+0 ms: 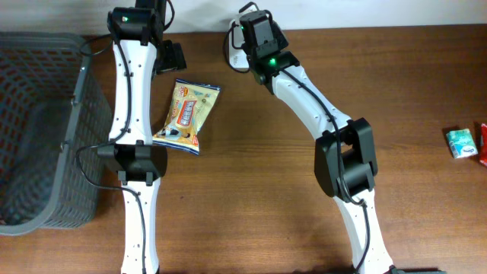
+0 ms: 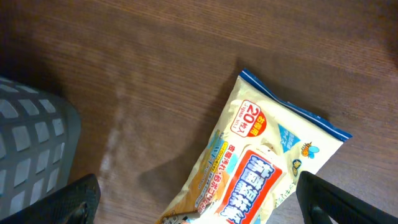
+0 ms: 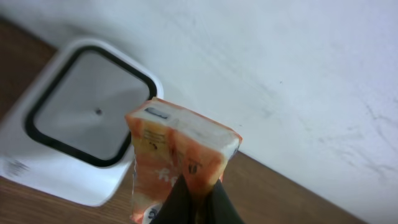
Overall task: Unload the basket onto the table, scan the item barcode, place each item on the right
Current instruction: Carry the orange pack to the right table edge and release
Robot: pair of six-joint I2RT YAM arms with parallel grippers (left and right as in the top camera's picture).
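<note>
My right gripper (image 3: 198,190) is shut on the lower part of an orange and white packet (image 3: 177,146), the item. It holds the packet upright just in front of a white barcode scanner (image 3: 37,171) with a dark-framed window. Seen from overhead, the right gripper (image 1: 257,38) is at the table's far edge next to the scanner (image 1: 237,59), and the packet is hidden under the arm. My left gripper (image 2: 202,211) is open, its fingers (image 2: 68,202) wide apart above a yellow bag that lies flat on the table (image 1: 186,116).
A grey mesh basket (image 1: 38,129) stands at the left edge of the wooden table, close to the left arm. A small green pack (image 1: 459,142) and a red thing (image 1: 483,144) lie at the far right edge.
</note>
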